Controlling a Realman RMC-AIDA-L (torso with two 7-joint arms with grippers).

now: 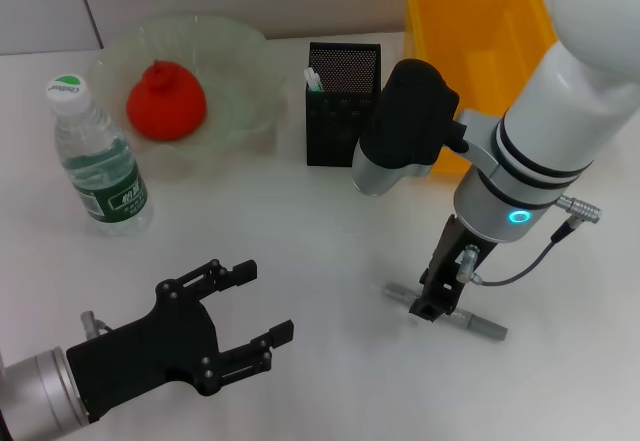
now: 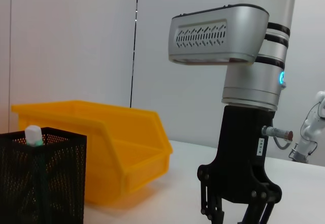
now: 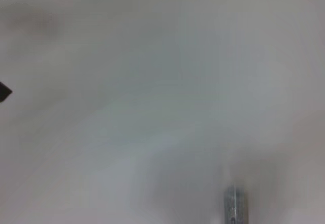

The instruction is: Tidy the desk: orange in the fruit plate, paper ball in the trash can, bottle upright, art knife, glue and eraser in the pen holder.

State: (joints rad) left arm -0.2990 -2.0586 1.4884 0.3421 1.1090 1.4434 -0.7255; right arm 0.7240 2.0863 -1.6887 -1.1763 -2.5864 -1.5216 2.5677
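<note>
- Down at the lower left of the head view, the left gripper (image 1: 262, 306) hovers idle, fingers spread apart, well away from the stick.
- At lower right, the glue (image 1: 478, 322) lies flat on the desk (image 1: 300, 231), its long axis running left to right.
- Directly over its middle stands the right gripper (image 1: 435, 308); whether its fingers have clamped it, I cannot tell.
</note>
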